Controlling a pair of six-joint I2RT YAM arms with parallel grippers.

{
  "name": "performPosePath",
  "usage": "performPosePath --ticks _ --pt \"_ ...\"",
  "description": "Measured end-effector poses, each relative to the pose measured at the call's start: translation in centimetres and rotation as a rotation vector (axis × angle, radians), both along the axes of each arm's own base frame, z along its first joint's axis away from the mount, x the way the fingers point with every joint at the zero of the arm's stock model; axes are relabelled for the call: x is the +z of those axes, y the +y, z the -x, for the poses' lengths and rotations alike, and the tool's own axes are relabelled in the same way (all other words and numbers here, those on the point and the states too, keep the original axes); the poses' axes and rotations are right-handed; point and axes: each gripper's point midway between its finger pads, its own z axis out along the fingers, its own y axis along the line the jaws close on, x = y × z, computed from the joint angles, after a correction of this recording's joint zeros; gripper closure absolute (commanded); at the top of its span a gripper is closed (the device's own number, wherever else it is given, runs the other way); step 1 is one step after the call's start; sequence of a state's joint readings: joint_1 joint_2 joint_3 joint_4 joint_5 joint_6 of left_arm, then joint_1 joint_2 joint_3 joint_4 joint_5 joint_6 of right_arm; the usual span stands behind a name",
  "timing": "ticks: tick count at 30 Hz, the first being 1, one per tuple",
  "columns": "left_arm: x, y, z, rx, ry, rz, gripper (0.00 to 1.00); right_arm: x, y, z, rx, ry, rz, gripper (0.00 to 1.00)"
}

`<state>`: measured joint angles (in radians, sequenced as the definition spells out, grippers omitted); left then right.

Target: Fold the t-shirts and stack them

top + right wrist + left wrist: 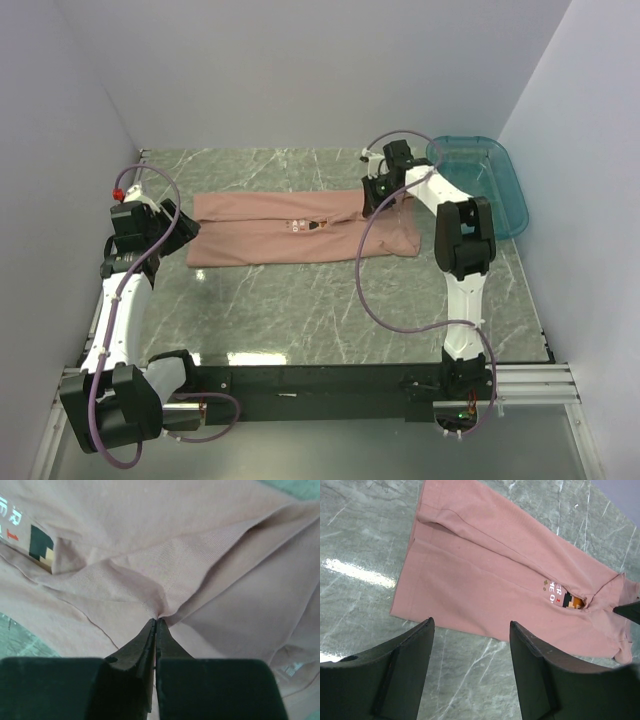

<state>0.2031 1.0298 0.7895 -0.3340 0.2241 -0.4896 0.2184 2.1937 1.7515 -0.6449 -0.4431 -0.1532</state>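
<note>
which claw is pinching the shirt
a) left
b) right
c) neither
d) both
B: the right claw is shut on a fold of the shirt, while the left claw is open and holds nothing.

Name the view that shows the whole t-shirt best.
Top external: the t-shirt lies whole, both ends visible. Left wrist crops one corner; right wrist shows only bunched cloth pinched by the right fingers.
</note>
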Motion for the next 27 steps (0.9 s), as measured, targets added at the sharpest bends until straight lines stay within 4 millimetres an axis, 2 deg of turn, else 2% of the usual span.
performPosePath --ticks 5,9,11,12,13,15,19,21,24,27 --pt "-0.1 0.0 0.0 0.000 0.002 0.000 0.33 0.4 0.9 -1.4 0.012 -0.009 -0.029 1.00" --pt "-0.3 0.0 -0.1 0.000 0.010 0.001 0.33 1.1 2.2 -3.7 0.026 -0.050 -0.046 0.99" --pt "-0.6 0.0 -0.1 -0.002 0.020 0.001 0.33 1.4 3.1 -5.0 0.033 -0.078 -0.045 0.90" --pt "-0.7 0.0 -0.1 -0.003 0.024 0.001 0.33 1.6 3.7 -5.5 0.037 -0.092 -0.045 0.72" --pt "-0.8 0.0 -0.2 -0.003 0.027 0.001 0.33 1.7 4.3 -6.0 0.040 -0.102 -0.048 0.64" --pt "-1.0 0.0 -0.2 -0.004 0.033 0.000 0.34 2.1 5.7 -6.7 0.055 -0.132 -0.050 0.59" --pt "-1.1 0.0 -0.2 -0.005 0.036 -0.001 0.34 2.0 7.1 -6.3 0.073 -0.140 -0.035 0.55" --pt "-1.1 -0.1 -0.2 -0.006 0.036 0.000 0.34 1.7 7.0 -5.9 0.072 -0.144 -0.020 0.53" --pt "-1.1 -0.1 -0.2 -0.007 0.036 0.000 0.34 2.1 5.5 -4.1 0.072 -0.131 0.006 0.52" --pt "-1.1 -0.1 -0.2 -0.009 0.035 0.000 0.33 4.1 3.7 -2.6 0.094 -0.165 0.016 0.51"
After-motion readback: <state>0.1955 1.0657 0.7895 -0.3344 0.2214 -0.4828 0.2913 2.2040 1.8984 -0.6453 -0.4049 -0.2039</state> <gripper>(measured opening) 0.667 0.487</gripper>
